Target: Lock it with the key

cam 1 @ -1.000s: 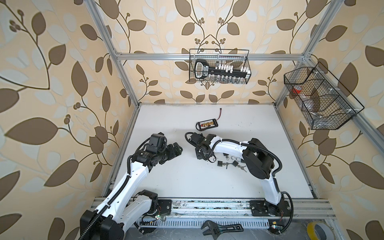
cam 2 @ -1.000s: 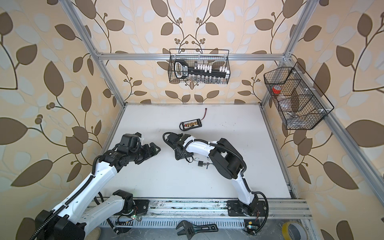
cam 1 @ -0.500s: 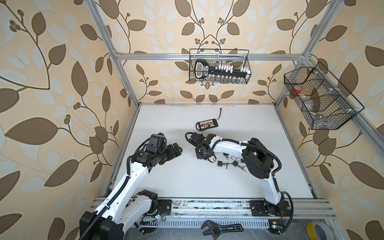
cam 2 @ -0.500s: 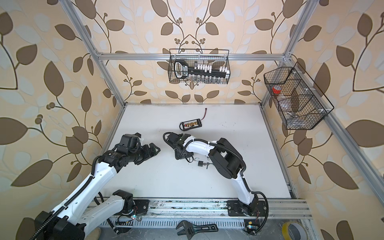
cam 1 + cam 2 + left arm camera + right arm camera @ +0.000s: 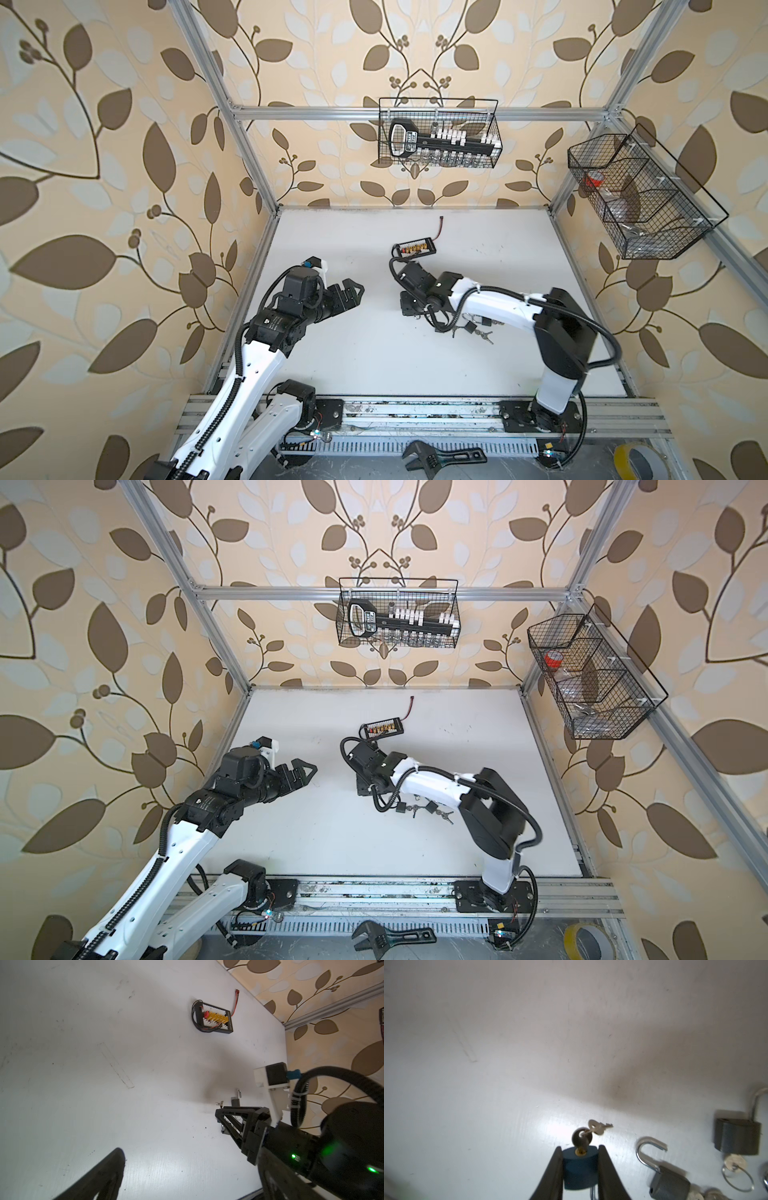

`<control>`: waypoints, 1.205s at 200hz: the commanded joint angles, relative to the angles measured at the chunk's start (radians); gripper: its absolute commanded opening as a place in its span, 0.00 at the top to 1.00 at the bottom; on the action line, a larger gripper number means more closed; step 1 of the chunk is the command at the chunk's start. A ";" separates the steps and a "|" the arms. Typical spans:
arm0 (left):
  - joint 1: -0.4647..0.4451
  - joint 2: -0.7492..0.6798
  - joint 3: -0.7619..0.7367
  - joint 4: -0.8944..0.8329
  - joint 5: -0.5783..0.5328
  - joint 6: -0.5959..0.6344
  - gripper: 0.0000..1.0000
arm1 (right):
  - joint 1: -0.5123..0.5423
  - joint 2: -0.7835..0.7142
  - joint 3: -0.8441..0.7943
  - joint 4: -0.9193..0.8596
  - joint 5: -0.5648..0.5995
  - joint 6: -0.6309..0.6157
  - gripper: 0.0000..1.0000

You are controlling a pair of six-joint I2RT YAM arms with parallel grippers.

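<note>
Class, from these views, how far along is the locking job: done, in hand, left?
Done: a key sits in the blue padlock. In hand: the right pincer is shut on that padlock. Left: the open left pincer hangs apart; the key is not yet gripped for turning.

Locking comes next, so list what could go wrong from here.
1. The right gripper pinches the blue padlock only by its sides, so turning the key could twist the padlock loose.
2. A spare key dangles from that key's ring, and the open left gripper might catch it instead.
3. Two open grey padlocks lie close by and could get knocked.
</note>
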 commanded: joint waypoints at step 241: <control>-0.851 0.552 0.382 0.450 -0.449 0.404 0.41 | -0.261 -0.865 -0.527 0.284 -0.151 0.982 1.00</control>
